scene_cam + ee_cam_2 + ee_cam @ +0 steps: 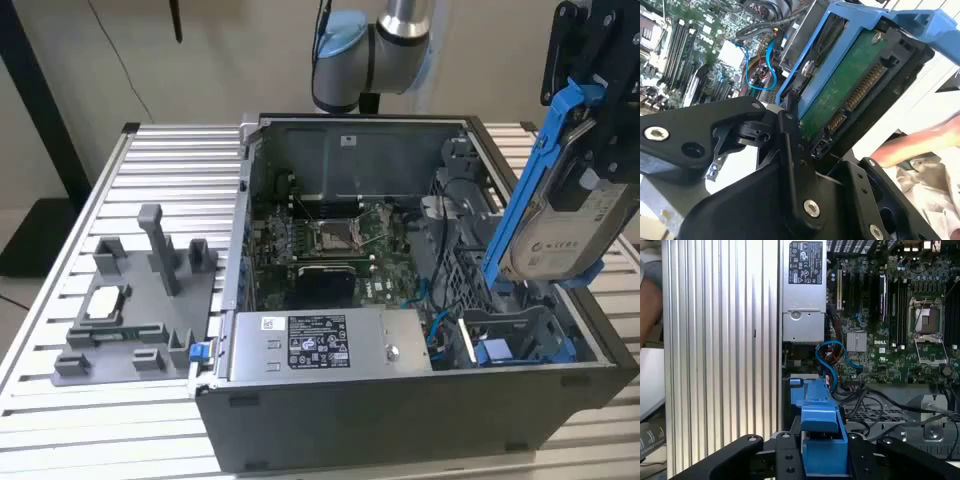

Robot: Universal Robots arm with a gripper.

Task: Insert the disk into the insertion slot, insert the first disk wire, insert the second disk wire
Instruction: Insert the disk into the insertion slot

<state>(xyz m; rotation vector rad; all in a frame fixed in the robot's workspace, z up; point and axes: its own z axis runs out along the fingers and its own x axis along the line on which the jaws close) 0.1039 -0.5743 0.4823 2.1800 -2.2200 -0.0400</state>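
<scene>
Slatted aluminium worktop (150, 160), open black computer case (400, 420) lying on it with motherboard (330, 235) exposed, disk (560, 225) in its blue carrier held tilted above the case's end at the exterior view's right, claw (823, 450) clamped on the carrier.

At the exterior view's right, the flat silver-grey metal disk (565, 225) looks smooth and dully shiny. It has a white paper label and is clipped in a glossy bright blue plastic carrier frame (525, 195). The black gripper (822, 455) is matt. The ribbed silver metal table (160, 170) has a bright brushed finish. The dark grey metal computer case (400, 410) is matt, as is the light grey plastic fixture (140, 300) at the exterior view's left.
</scene>
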